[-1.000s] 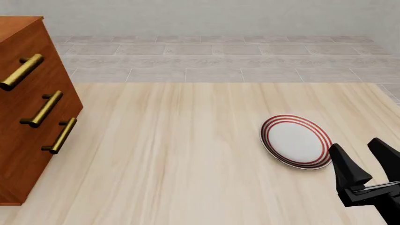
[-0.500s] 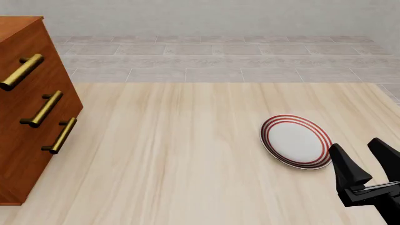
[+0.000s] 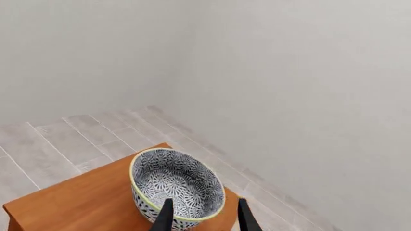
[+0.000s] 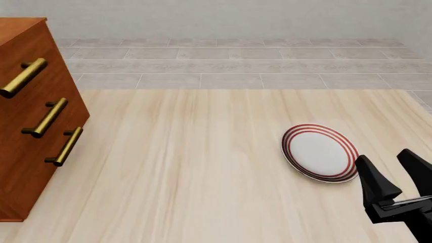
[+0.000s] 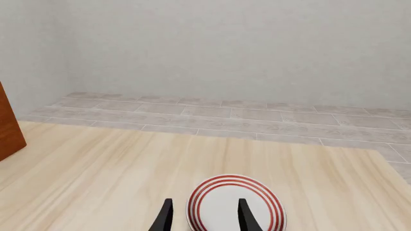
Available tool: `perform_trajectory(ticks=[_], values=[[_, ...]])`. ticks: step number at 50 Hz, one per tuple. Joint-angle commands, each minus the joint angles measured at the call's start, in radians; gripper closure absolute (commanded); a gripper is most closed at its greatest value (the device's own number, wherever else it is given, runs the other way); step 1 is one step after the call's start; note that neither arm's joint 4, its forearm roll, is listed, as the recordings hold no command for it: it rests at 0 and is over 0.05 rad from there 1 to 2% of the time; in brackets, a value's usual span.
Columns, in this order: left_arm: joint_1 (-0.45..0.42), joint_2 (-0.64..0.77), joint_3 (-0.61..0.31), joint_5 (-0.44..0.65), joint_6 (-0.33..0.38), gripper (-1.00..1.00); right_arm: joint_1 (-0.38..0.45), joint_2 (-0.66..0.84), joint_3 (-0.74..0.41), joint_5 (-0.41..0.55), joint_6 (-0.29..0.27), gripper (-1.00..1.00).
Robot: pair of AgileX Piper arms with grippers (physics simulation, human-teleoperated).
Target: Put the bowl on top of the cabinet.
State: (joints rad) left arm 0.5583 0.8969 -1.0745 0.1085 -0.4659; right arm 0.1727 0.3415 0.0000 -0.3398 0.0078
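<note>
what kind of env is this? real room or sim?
Likely a simulated tabletop set in a bare room: a light wood table, plain grey walls and floor tiles, and rendered props: a wooden cabinet, a patterned bowl, a red-ringed plate.

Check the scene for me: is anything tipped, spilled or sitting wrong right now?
Nothing stands out. The bowl sits upright on the cabinet top, near its corner, with the left hand open around its near rim. The plate lies flat on the table by the open right hand.
</note>
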Motion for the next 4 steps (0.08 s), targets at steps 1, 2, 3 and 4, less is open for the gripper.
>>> perform_trajectory(ticks=[1, 2, 3, 4], values=[[-0.036, -0.062, -0.015, 0.029, 0.059, -1.00, 0.002, -0.010, 0.000, 0.011, -0.006, -1.00], [-0.039, -0.070, -0.016, 0.037, 0.059, -1.00, 0.002, -0.010, 0.000, 0.011, -0.006, -1.00], [-0.041, -0.070, -0.051, 0.070, 0.058, -1.00, 0.002, -0.010, 0.000, 0.010, -0.007, -1.00], [-0.041, -0.070, -0.052, 0.071, 0.058, -1.00, 0.002, -0.010, 0.000, 0.010, -0.007, -1.00]])
